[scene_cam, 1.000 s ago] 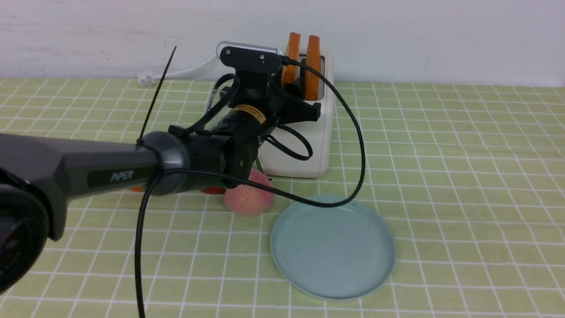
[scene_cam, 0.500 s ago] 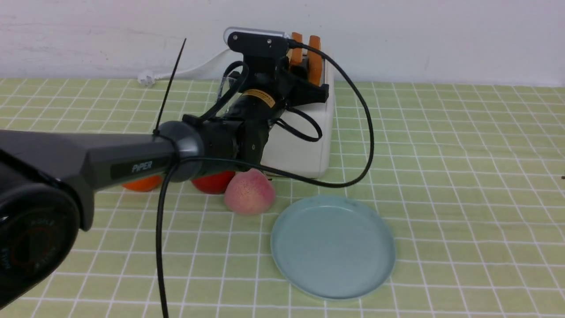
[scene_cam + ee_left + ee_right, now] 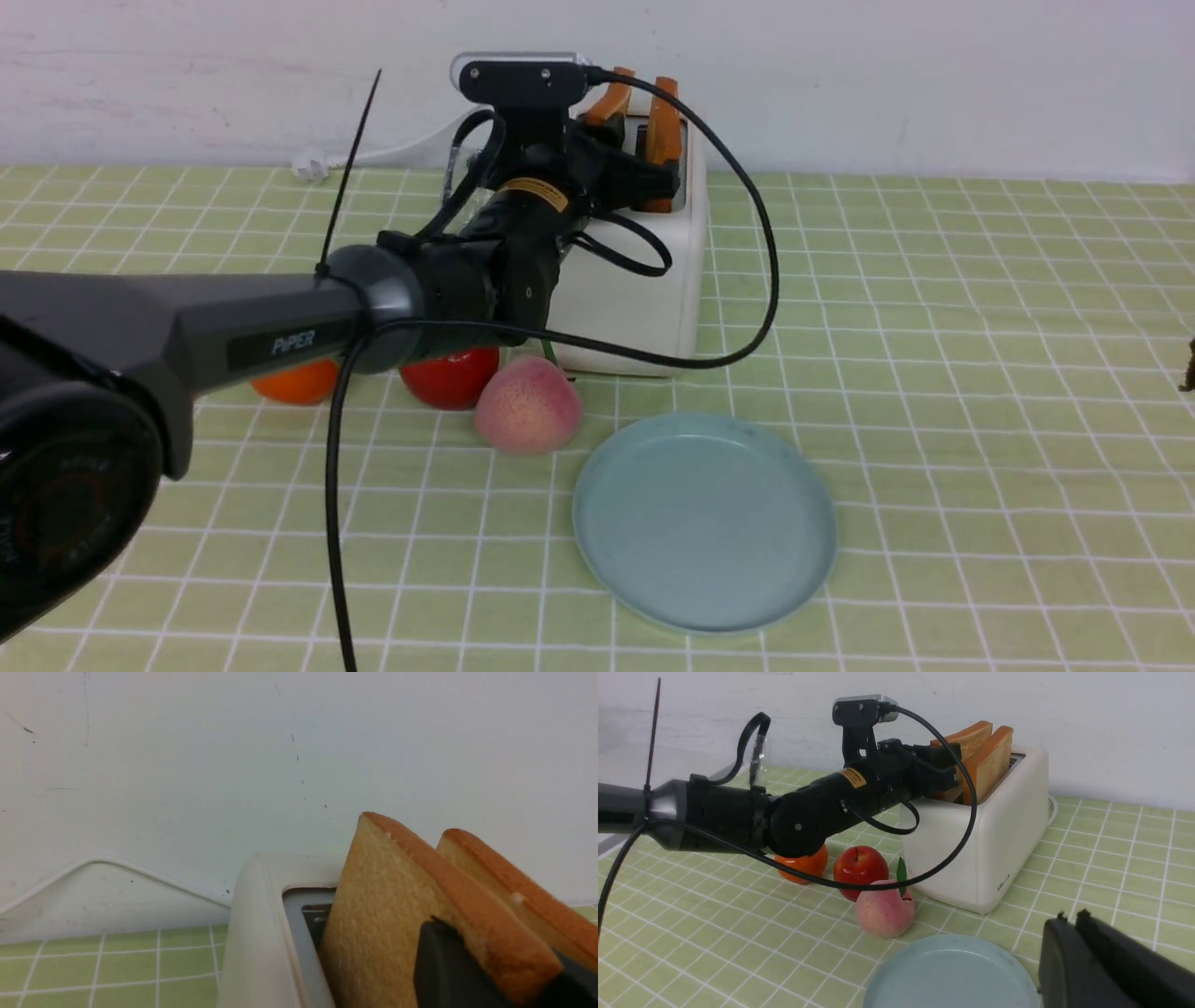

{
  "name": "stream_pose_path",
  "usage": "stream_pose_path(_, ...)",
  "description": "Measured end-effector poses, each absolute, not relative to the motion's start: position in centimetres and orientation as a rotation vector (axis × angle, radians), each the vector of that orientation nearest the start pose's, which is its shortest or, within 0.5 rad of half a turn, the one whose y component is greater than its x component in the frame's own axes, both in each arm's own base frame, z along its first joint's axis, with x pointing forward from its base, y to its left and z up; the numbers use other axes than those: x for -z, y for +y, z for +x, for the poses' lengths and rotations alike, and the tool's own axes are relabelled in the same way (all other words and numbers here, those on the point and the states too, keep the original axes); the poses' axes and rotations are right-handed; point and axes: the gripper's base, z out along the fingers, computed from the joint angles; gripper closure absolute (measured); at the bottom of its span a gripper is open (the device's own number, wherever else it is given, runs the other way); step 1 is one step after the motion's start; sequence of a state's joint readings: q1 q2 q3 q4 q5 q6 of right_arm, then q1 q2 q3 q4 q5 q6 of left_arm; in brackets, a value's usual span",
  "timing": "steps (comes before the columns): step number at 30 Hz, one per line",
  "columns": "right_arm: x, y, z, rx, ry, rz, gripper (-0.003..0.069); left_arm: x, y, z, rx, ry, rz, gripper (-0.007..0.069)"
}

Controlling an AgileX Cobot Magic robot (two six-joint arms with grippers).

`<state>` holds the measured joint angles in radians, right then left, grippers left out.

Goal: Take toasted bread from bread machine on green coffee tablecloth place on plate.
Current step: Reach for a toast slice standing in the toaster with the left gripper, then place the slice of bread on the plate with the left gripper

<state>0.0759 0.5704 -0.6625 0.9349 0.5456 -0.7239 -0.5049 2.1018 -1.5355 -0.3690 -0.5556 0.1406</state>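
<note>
The left pincer [image 3: 502, 977] has just closed on the left slice of toasted bread [image 3: 387, 914] — tilting it in the bread machine [image 3: 635, 308] — so lifting looks next.

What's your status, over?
Left gripper shut on one golden square toast slice, tilted in white boxy toaster. Right gripper shut, empty. Pink peach beside pale blue round plate.
</note>
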Motion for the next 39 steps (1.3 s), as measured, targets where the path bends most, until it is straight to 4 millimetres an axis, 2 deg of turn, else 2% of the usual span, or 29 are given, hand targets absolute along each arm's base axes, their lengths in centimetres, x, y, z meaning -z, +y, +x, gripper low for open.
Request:
stream_pose_path(1, -36.1, 4.6, 10.4, -0.528, 1.731, -0.268, 0.0627, -25.6, -22.6, 44.4, 0.398, 1.536, 0.099, 0.0536)
stream_pose_path(4, -36.0, 4.6, 10.4, -0.531, 1.733, -0.270, 0.0629, -28.8, -22.1, 43.4, 0.400, 1.516, 0.121, 0.0536)
stream_pose_path(7, -36.0, 4.7, 10.3, -0.542, 1.740, -0.278, 0.0642, -33.7, -21.2, 41.6, 0.412, 1.459, 0.138, 0.0536)
stream_pose_path(9, -35.9, 4.8, 10.3, -0.552, 1.748, -0.288, 0.0651, -37.6, -20.3, 39.5, 0.435, 1.425, 0.151, 0.0536)
stream_pose_path(12, -35.7, 5.0, 10.1, -0.571, 1.767, -0.311, 0.0657, -41.6, -19.3, 36.7, 0.477, 1.429, 0.183, 0.0536)
stream_pose_path(14, -35.6, 5.2, 10.0, -0.585, 1.781, -0.329, 0.0657, -43.7, -18.6, 34.5, 0.517, 1.475, 0.219, 0.0536)
stream_pose_path(15, -35.4, 5.3, 9.8, -0.602, 1.798, -0.351, 0.0657, -44.6, -18.2, 32.7, 0.565, 1.561, 0.259, 0.0536)
stream_pose_path(16, -35.4, 5.4, 9.8, -0.604, 1.801, -0.355, 0.0657, -44.9, -18.1, 32.4, 0.570, 1.554, 0.254, 0.0536)
stream_pose_path(17, -35.2, 5.5, 9.6, -0.616, 1.823, -0.385, 0.0657, -45.5, -17.9, 30.4, 0.626, 1.656, 0.308, 0.0536)
stream_pose_path(18, -35.2, 5.5, 9.6, -0.617, 1.826, -0.388, 0.0657, -45.5, -17.9, 29.9, 0.636, 1.684, 0.325, 0.0536)
stream_pose_path(20, -34.8, 5.7, 9.3, -0.625, 1.863, -0.434, 0.0657, -44.9, -18.3, 27.6, 0.733, 1.866, 0.418, 0.0536)
stream_pose_path(22, -34.6, 5.7, 9.2, -0.624, 1.887, -0.452, 0.0657, -43.7, -18.9, 26.7, 0.782, 1.968, 0.472, 0.0536)
stream_pose_path(23, -34.3, 5.7, 9.0, -0.618, 1.926, -0.457, 0.0658, -41.9, -19.7, 26.0, 0.835, 2.062, 0.530, 0.0536)
stream_pose_path(26, -33.6, 5.3, 8.4, -0.585, 2.010, -0.445, 0.0658, -37.7, -21.6, 25.9, 0.892, 2.183, 0.597, 0.0536)
stream_pose_path(30, -33.2, 4.6, 7.0, -0.501, 2.069, -0.412, 0.0658, -33.4, -24.0, 26.7, 0.939, 2.250, 0.588, 0.0536)
stream_pose_path(33, -32.7, 3.8, 5.4, -0.421, 2.087, -0.366, 0.0658, -30.3, -25.6, 28.4, 0.945, 2.276, 0.526, 0.0536)
stream_pose_path(39, -32.2, 3.3, 3.5, -0.379, 2.094, -0.337, 0.0658, -26.3, -26.9, 30.9, 0.920, 2.309, 0.379, 0.0536)
